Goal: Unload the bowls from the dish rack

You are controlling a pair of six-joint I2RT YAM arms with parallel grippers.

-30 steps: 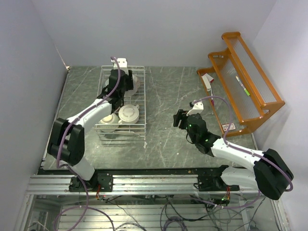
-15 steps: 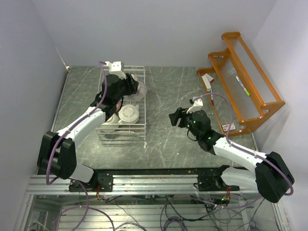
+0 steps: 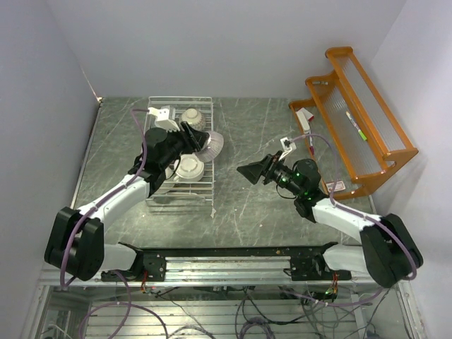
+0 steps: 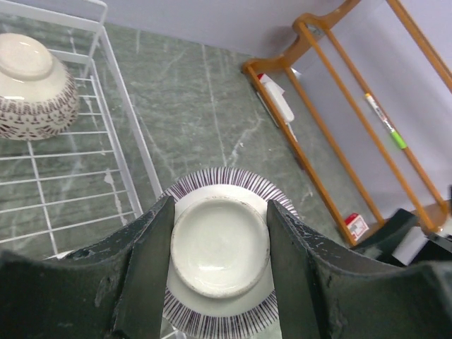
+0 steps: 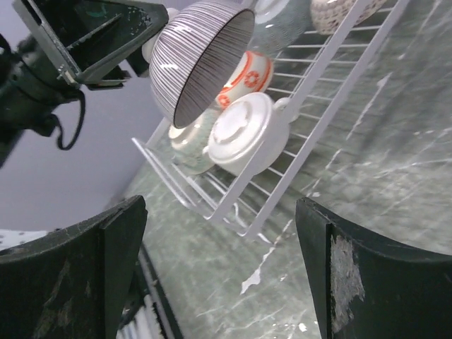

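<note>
One striped glossy bowl [image 5: 201,60] pinched by left claw [image 4: 220,240] over 3 o'clock edge of white wire rack [image 3: 212,162]; right claw [image 3: 248,171] spread, facing 9 o'clock.

Glossy glazed ceramic striped bowl [image 4: 220,247]; white-coated wire dish rack [image 4: 138,134]; smooth, faintly shiny marbled green table [image 4: 205,92]; orange varnished wooden shelf rack [image 4: 332,134].

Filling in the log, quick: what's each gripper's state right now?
Left gripper: shut on the striped bowl, fingers either side of its foot.
Right gripper: open, holding nothing.
</note>
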